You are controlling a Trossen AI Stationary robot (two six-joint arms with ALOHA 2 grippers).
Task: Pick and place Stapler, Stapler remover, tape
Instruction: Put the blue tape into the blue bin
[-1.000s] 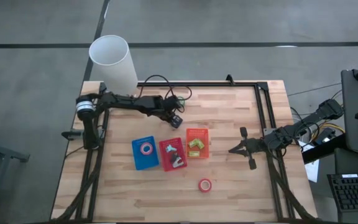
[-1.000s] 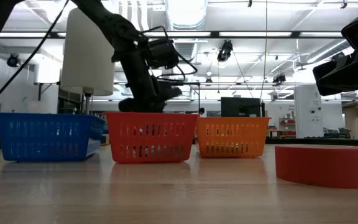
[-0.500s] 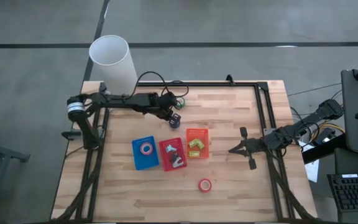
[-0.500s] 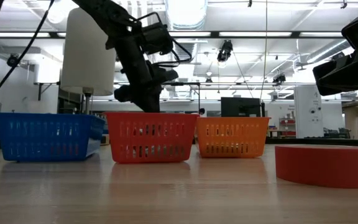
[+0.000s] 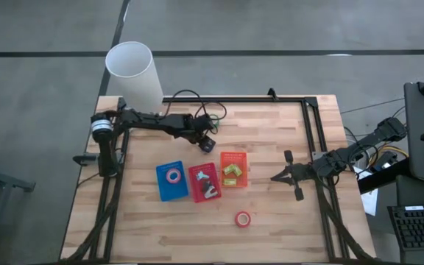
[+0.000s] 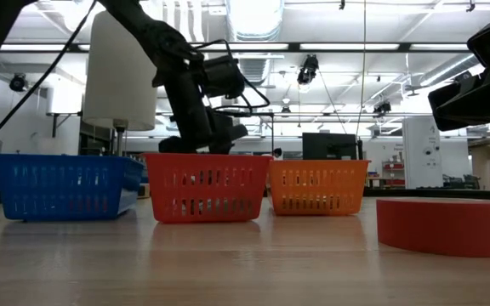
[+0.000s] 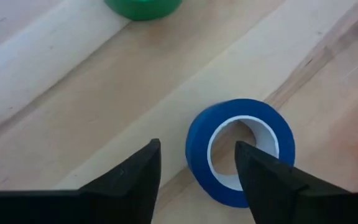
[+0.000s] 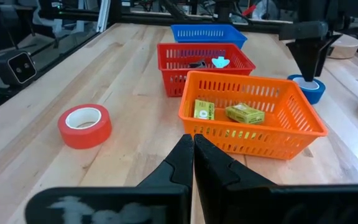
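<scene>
While flat on wood, blue tape (image 7: 241, 152) shows a white core.

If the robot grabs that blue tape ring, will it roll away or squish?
Probably not roll: the blue tape lies flat on the table. It looks like a thick ring, so likely stiff. The left hand, open, straddles one wall; that smooth side might slip.

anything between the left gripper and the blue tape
Nothing visible. The left gripper is open right over the blue tape, one finger over the wood just outside its near wall, the other over its hole. The green tape lies apart, beyond it.
</scene>
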